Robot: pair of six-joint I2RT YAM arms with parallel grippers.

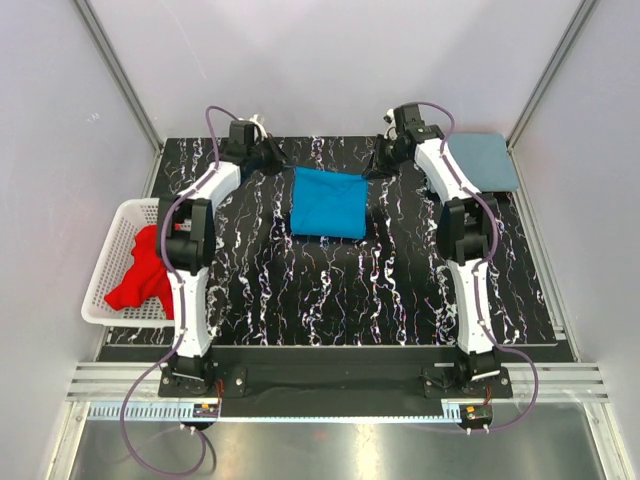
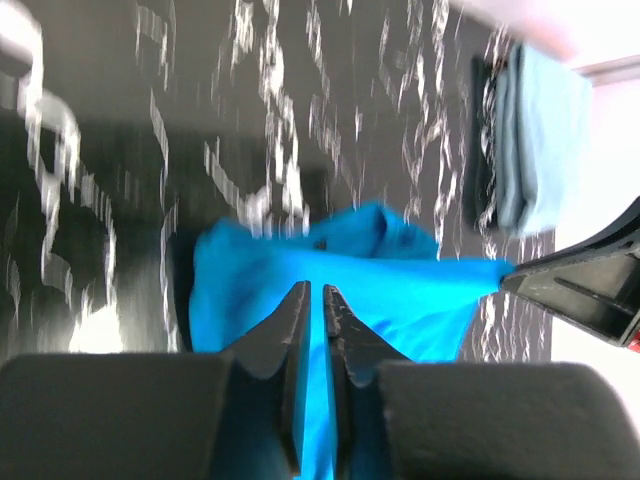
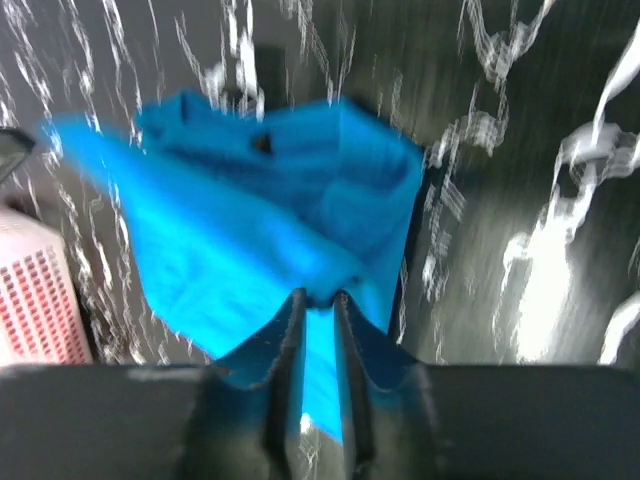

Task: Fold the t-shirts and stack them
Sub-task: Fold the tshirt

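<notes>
Left wrist view has the left fingers (image 2: pixel 302 312) drawn almost together, only a thin slit between them, with an edge of the bright blue t-shirt (image 2: pixel 400 285) pinched in that slit. The cloth spreads ahead of the tips, bunched and partly lifted. Beyond the tips and off to their right, a folded grey-blue t-shirt (image 2: pixel 535 130) lies flat at the far corner of the worktop (image 2: pixel 120 150).

Right wrist view shows the right fingers (image 3: pixel 292 322) set just as narrowly, gripping another edge of the same blue shirt, which fans out rumpled ahead of them. The white lattice basket (image 3: pixel 35 300) sits to their left.

From above, both pairs of fingers are at the far end of the worktop, one at each far corner of the blue shirt. Its near part lies on the dark marbled surface between them. A red t-shirt (image 1: pixel 140 272) is heaped in the basket, well apart from either pair.
</notes>
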